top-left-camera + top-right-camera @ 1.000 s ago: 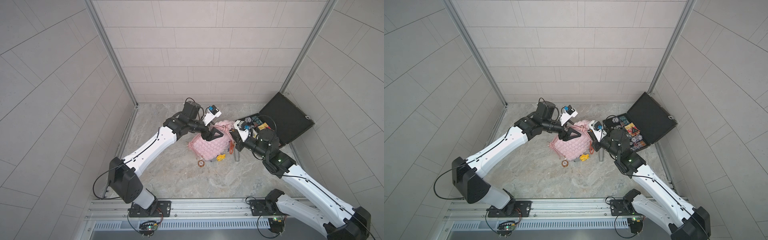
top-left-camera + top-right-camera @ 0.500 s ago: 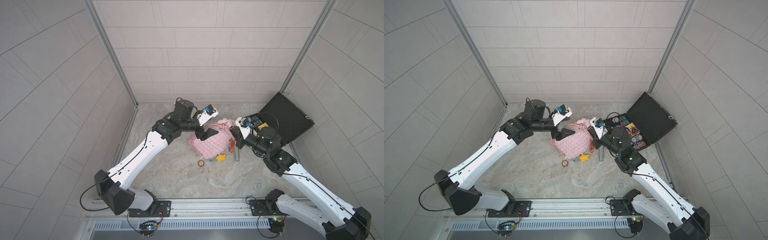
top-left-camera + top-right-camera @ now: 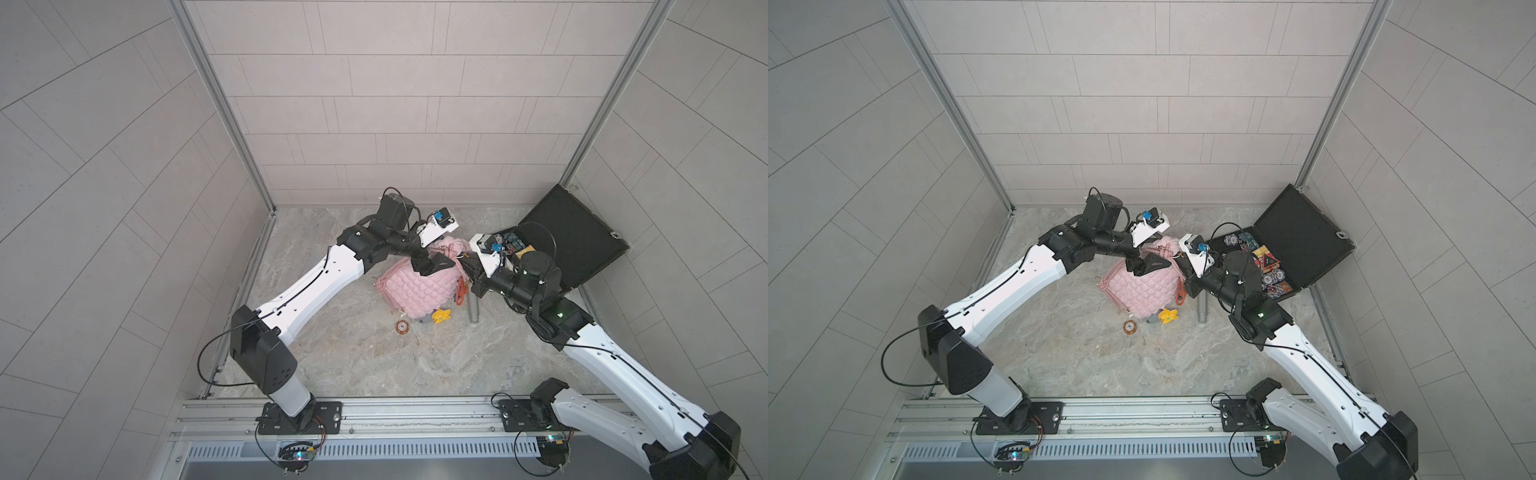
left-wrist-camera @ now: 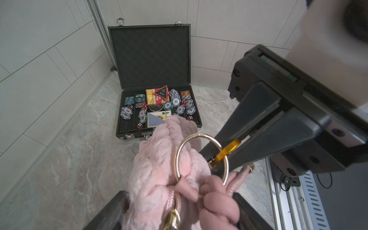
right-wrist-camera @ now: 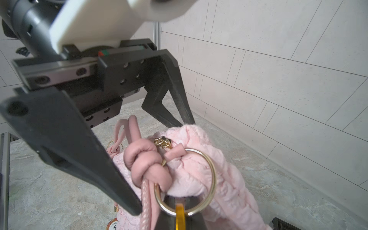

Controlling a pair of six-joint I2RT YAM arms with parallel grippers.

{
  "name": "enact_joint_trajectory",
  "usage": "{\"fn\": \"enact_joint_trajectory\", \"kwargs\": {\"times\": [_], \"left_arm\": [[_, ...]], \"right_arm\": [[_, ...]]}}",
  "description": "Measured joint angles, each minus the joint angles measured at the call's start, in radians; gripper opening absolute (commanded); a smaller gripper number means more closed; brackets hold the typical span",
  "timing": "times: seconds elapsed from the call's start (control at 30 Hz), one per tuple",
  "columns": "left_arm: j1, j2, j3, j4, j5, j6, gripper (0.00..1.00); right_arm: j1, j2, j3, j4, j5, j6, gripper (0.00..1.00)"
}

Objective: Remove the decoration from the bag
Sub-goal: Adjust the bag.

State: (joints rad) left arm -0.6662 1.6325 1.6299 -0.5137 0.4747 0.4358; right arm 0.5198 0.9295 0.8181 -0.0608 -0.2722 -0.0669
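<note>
In both top views my left gripper (image 3: 430, 266), swung aside a moment earlier, was back over the bag (image 3: 415, 293) on the floor (image 3: 332, 357). In the left wrist view, the right gripper (image 4: 214, 159) stayed pinched on the orange clip (image 4: 227, 151) hooked through the gold ring (image 4: 179, 151). In the right wrist view, the left fingers (image 5: 79, 159) stood wide astride the bag's top, holding nothing. I judged them ready to brace it for unhooking.

Both top views look steeply down from high above the near rail (image 3: 415, 409), sharing the whole floor (image 3: 374, 365). The wrist cameras sit close, facing each other across the gold ring (image 4: 199, 135) on the bag (image 4: 157, 159).
</note>
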Motion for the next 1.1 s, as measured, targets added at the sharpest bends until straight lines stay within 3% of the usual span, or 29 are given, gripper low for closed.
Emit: {"fn": "enact_joint_trajectory", "kwargs": {"times": [0.13,0.27,0.37,0.5,0.83,1.1], "left_arm": [[0.000,0.000,0.001,-0.018,0.026,-0.023,0.40],[-0.002,0.000,0.001,-0.034,0.034,-0.028,0.23],[-0.002,0.000,0.002,-0.040,0.037,-0.028,0.19],[-0.002,0.000,0.002,-0.041,0.034,-0.028,0.00],[0.003,-0.002,0.002,-0.045,0.017,-0.021,0.00],[0.006,-0.023,0.002,-0.076,-0.014,0.016,0.00]], "right_arm": [[-0.001,0.008,0.006,0.000,0.001,0.000,0.00],[-0.003,0.008,0.006,0.000,0.003,0.000,0.00],[-0.003,0.008,0.006,0.002,0.003,0.000,0.00],[-0.003,0.010,0.006,0.002,0.003,0.000,0.00],[-0.013,0.007,0.005,0.001,0.014,-0.009,0.26],[-0.047,-0.003,-0.007,0.001,-0.067,0.001,0.32]]}}
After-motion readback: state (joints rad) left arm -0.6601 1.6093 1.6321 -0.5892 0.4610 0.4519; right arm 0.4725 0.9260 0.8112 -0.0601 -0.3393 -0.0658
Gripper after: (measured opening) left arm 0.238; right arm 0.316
